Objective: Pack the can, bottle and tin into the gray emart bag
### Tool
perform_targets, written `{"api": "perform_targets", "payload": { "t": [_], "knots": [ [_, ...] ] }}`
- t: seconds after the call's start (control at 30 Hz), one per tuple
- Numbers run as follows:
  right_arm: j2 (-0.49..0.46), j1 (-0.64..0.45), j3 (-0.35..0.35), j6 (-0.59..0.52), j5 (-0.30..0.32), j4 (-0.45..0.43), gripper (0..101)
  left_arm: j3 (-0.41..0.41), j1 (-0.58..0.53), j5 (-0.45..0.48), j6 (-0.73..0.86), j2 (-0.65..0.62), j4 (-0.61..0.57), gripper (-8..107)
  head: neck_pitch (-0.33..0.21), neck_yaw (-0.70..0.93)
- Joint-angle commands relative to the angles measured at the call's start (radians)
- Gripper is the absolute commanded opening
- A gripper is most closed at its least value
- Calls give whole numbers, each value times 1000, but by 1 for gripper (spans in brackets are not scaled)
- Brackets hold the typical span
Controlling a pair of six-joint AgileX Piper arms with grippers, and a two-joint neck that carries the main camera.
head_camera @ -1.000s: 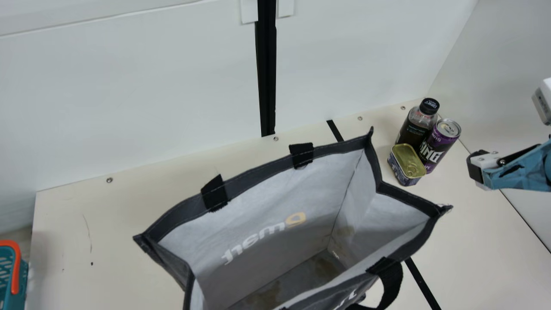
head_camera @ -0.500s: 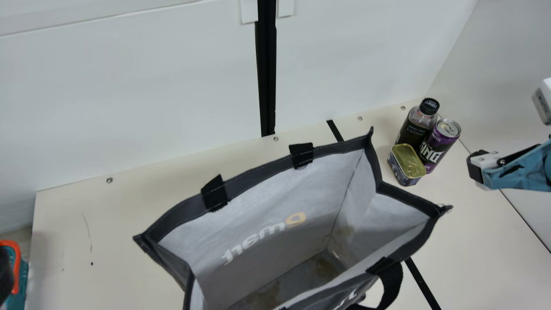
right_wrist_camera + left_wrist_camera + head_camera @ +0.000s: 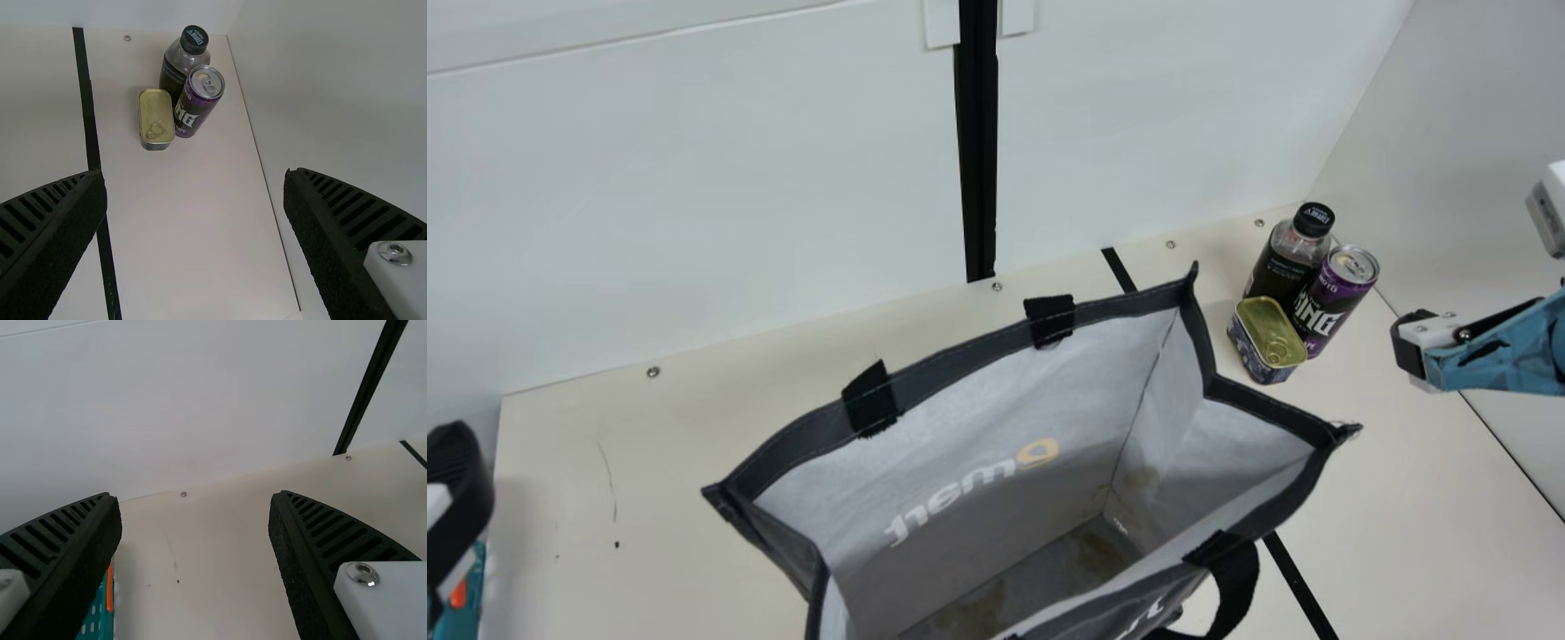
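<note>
Main view: bag (image 3: 978, 400) between left fingers (image 3: 467, 484) and right fingers (image 3: 1408, 345), both wide open, empty.

The left claw (image 3: 461, 498) is wide open — past it are the pale desk (image 3: 213, 547), a blue-green basket (image 3: 100, 621) and a white wall (image 3: 200, 400) with a black stripe (image 3: 368, 388).

A black vertical strip (image 3: 978, 160) divides the white rear wall (image 3: 694, 178); a side wall (image 3: 1476, 107) adjoins the cream table (image 3: 667, 427).
</note>
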Motion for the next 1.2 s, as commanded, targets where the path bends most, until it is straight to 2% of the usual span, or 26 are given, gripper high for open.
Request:
{"api": "perform_targets", "payload": {
  "t": [0.0,0.67,1.17],
  "knots": [
    [0,0,0,0,0,0,91,-23,-1,-2,17,10,-15,90,-23,-1],
    [0,0,0,0,0,0,91,-166,-55,-3,220,83,-173,90,-23,-1],
    [0,0,0,0,0,0,91,-260,-125,26,367,147,-248,90,-23,-1]
  ]
}}
